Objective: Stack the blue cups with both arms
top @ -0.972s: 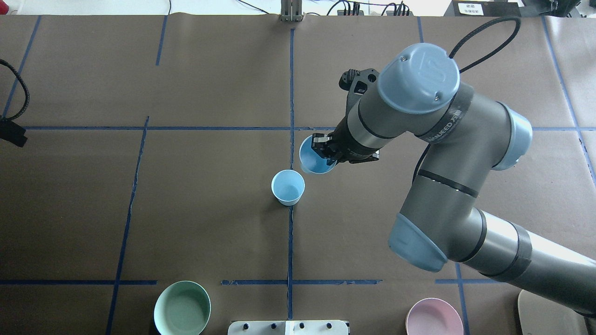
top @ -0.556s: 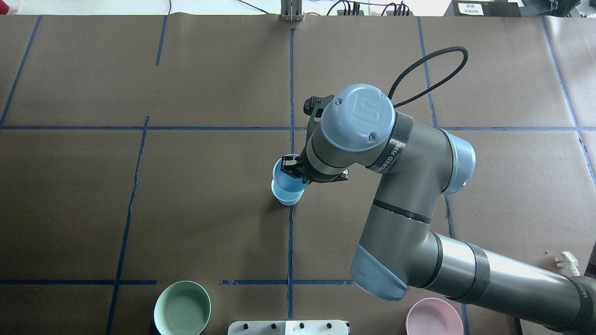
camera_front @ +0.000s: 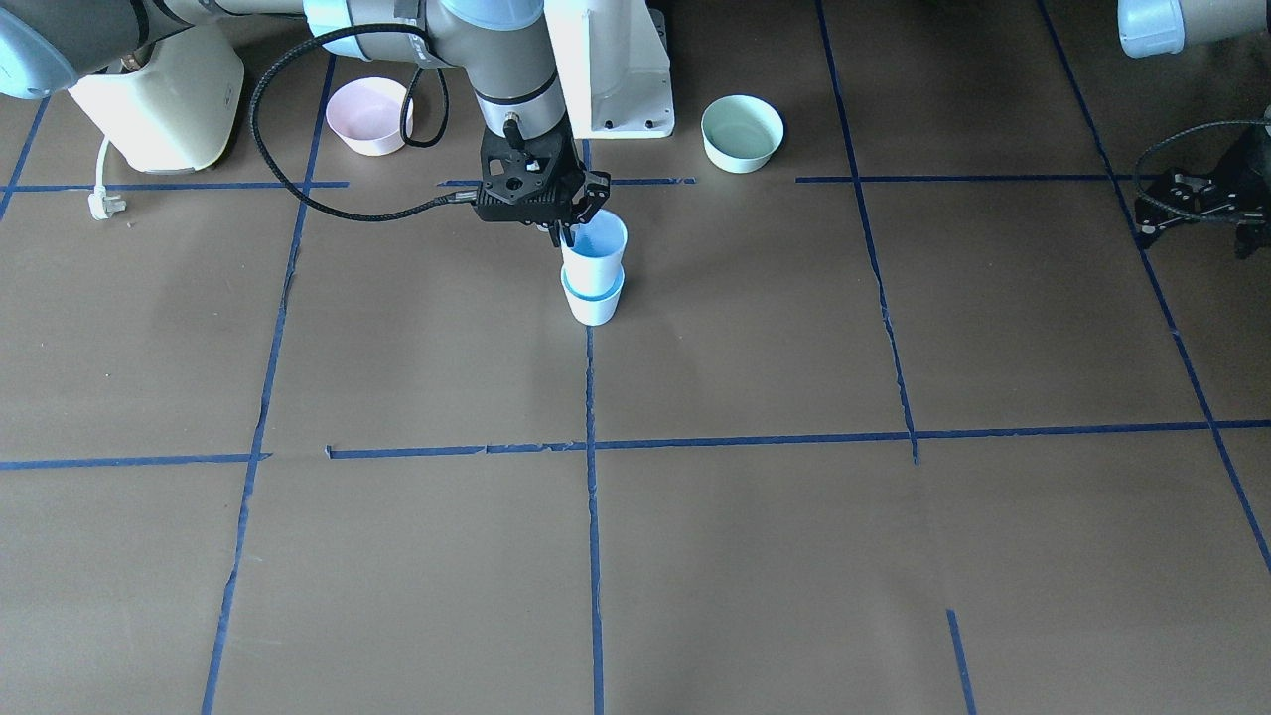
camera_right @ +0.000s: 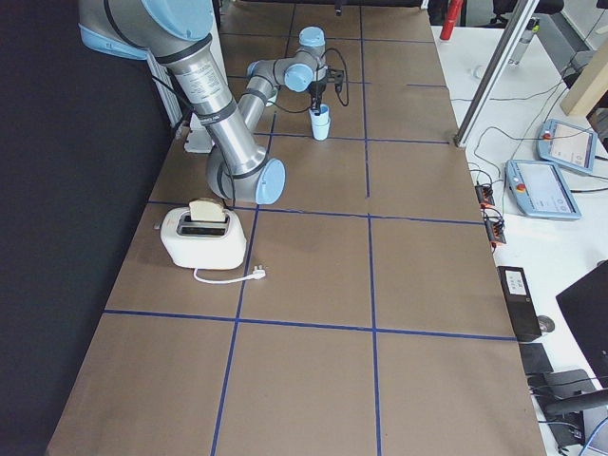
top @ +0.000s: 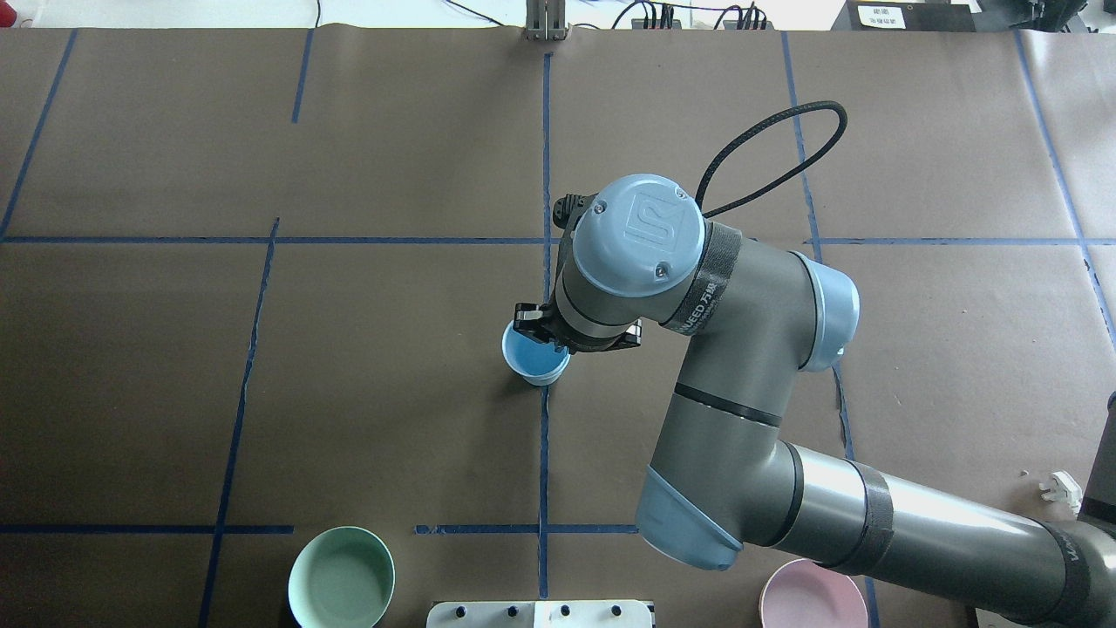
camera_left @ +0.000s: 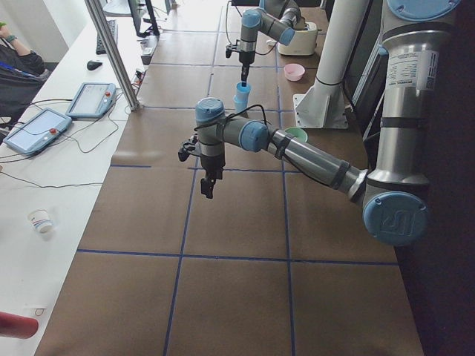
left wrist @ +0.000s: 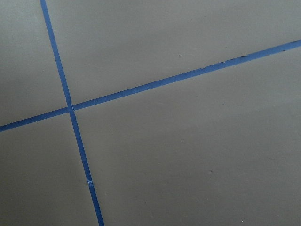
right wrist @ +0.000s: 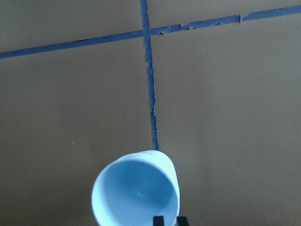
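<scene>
Two pale-blue cups stand at the table's middle on the blue tape line. The upper cup [camera_front: 596,238] sits partly inside the lower cup [camera_front: 593,298], its top half standing out. From overhead the upper cup [top: 532,354] covers most of the lower cup [top: 544,379]. My right gripper [camera_front: 566,232] is shut on the upper cup's rim, one finger inside; it also shows from overhead [top: 540,333]. In the right wrist view the upper cup [right wrist: 136,193] fills the bottom, with my fingertips [right wrist: 159,220] at its rim. My left gripper [camera_front: 1187,204] hovers far off to the side, away from the cups; it is open.
A mint-green bowl [top: 341,577] and a pink bowl [top: 811,597] sit near the robot's base beside the white pedestal [camera_front: 611,70]. A toaster [camera_right: 199,237] with its plug [top: 1059,490] stands on my right side. The left wrist view shows only brown paper and blue tape.
My right arm carried the held cup toward the standing cup, then lowered it into that cup. The left arm's black parts left the overhead view's left edge.
</scene>
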